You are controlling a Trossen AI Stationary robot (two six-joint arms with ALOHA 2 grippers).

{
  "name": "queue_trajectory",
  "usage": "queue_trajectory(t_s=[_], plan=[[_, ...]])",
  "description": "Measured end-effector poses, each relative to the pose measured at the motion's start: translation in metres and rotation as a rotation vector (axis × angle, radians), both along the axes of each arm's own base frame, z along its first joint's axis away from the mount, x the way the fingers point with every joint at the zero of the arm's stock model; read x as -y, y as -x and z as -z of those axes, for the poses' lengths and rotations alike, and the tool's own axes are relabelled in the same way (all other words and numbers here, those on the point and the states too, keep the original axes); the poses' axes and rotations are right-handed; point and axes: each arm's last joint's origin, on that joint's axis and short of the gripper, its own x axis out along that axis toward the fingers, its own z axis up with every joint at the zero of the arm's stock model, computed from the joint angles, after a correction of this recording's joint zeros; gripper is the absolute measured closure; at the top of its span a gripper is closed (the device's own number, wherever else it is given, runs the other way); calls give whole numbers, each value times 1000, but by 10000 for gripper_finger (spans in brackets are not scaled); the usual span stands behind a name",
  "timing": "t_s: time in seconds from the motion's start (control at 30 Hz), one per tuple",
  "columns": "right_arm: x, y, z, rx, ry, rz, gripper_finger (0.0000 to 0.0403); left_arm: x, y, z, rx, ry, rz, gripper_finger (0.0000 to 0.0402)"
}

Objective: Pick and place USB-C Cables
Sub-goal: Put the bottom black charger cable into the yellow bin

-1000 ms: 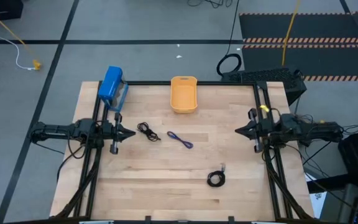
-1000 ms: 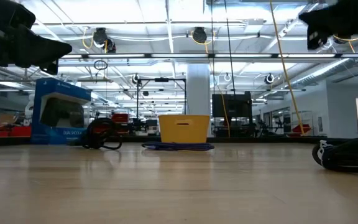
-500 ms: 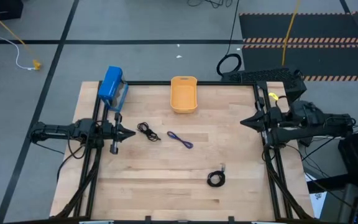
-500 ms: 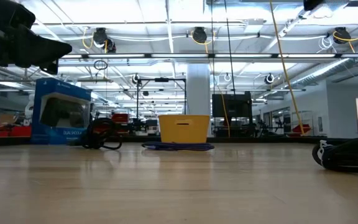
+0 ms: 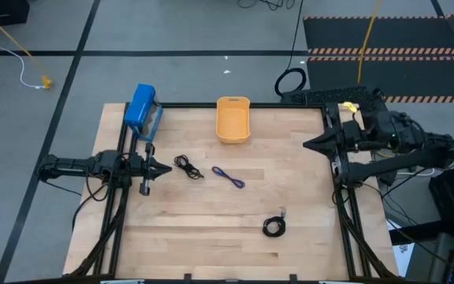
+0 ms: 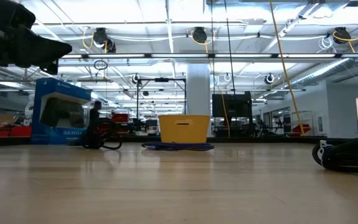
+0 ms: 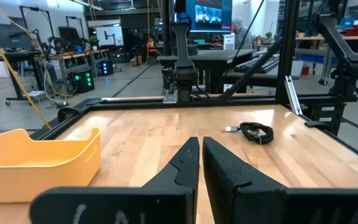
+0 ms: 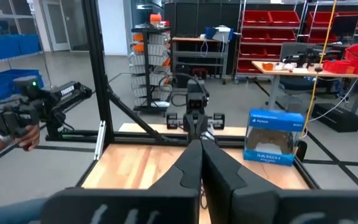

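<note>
Three small cable bundles lie flat on the wooden table. In the high view a black one (image 5: 186,166) is just right of my left gripper (image 5: 166,169), a blue-purple one (image 5: 228,177) lies mid-table, and another black one (image 5: 274,226) lies nearer the near edge. The orange tray (image 5: 232,120) stands at the far edge. My left gripper is shut and hovers by the left rail; its wrist view shows the tray (image 7: 36,162) and the black bundle (image 7: 257,132). My right gripper (image 5: 306,144) is shut and raised at the right rail, far from every cable.
A blue box (image 5: 140,109) stands at the far left corner. A thick black cord ring (image 5: 290,81) lies on the floor beyond the far edge. Black frame rails run along both table sides. A person's hand (image 8: 11,124) holding a device shows in the right wrist view.
My right gripper has risen, leaving the low view's top, and has moved toward the table's far edge along the right rail. The cables and the tray lie as before.
</note>
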Motion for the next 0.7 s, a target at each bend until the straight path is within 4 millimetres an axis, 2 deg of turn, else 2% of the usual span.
queue_trajectory(t_s=[0.13, 0.23, 0.5, 0.7], plan=[[0, -3, -18, 2, 0, 1, 403, 0, 0, 0, 0, 0, 0, 376], [0, -6, -23, 6, 1, 1, 403, 0, 0, 0, 0, 0, 0, 376], [-1, -11, -19, -12, 4, 2, 403, 0, 0, 0, 0, 6, 0, 376], [-1, -14, -16, -10, 7, 1, 403, 0, 0, -2, 19, 84, 4, 376]])
